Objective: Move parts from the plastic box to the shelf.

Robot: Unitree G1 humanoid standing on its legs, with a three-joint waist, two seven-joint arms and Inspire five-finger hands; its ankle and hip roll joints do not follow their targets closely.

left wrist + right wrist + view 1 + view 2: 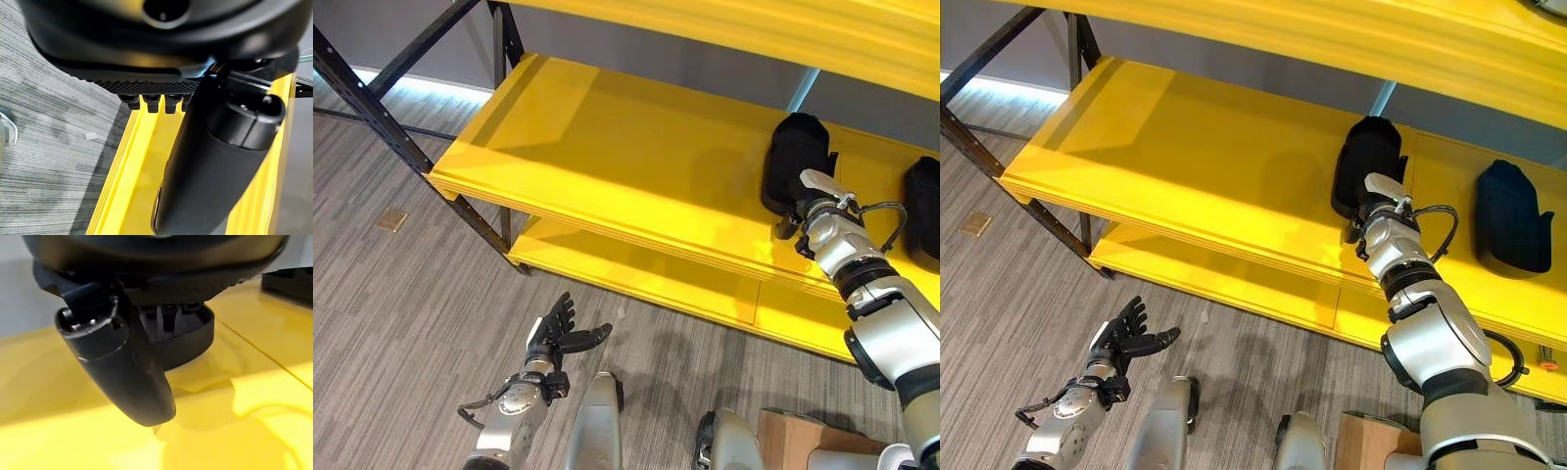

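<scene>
The right hand (pixel 1383 217) is open at a black part (pixel 1367 162) on the yellow shelf (pixel 1205 166) — whether it has just let go or is about to grasp is unclear — while the left hand (pixel 1121 338) is hanging open.

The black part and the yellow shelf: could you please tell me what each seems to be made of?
The black part looks like moulded plastic with a matte finish: rounded shell, little shine. The shelf looks like painted board, wood or metal I cannot tell; its glossy yellow face mirrors the part in the right wrist view, and the front edge shows layered lines.
</scene>
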